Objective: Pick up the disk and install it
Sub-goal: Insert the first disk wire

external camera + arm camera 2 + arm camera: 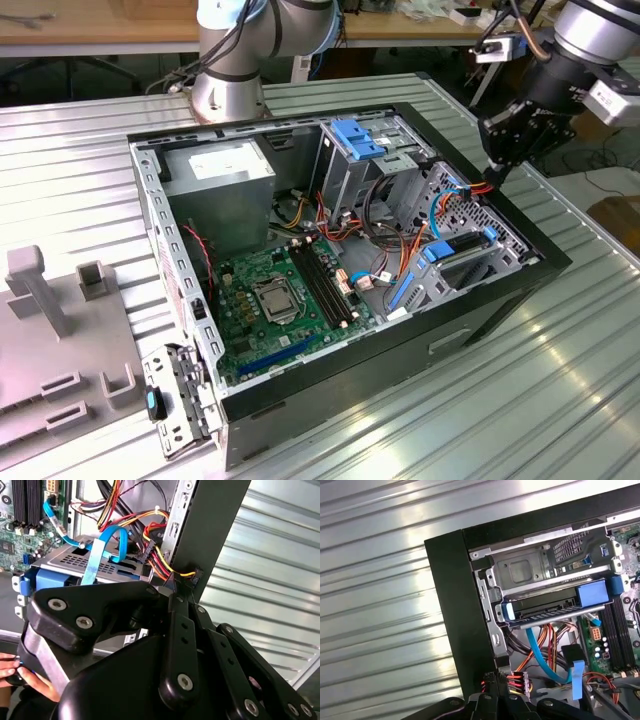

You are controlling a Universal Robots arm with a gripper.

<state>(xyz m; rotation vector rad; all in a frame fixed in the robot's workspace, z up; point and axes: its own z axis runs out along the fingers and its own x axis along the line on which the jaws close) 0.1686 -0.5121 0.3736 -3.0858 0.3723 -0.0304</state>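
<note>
Logging the state as it stands. The end effector (pixel 497 178) sits at the black rim of the computer case (pixel 540 265), on the exterior view's right, above the ribbed surface (pixel 80 170). In both wrist views its fingers are drawn together with no gap you can make out, and it carries no disk. A power connector (pixel 517 681) on red, yellow and black wires lies just beside the tips. Whether the tips pinch those wires is hard to tell from these angles.

The disk (pixel 462 248) stands on edge inside a bay of the metal drive cage (pixel 520 572). Its dark body is framed by the blue carrier rail, and a blue data cable (pixel 577 677) hangs near it.

Handling judgement:
- Treat the disk as stiff and dense, heavy for its size.
- It is likely shock-sensitive, so you want no knocks against the cage walls.
- Its metal faces probably slip under smooth pads, and the plastic rail will likely flex a little.
- Take hold across the two long edges at the rail, near the middle.
- Stay clear of the connector end and the loose wires.
</note>
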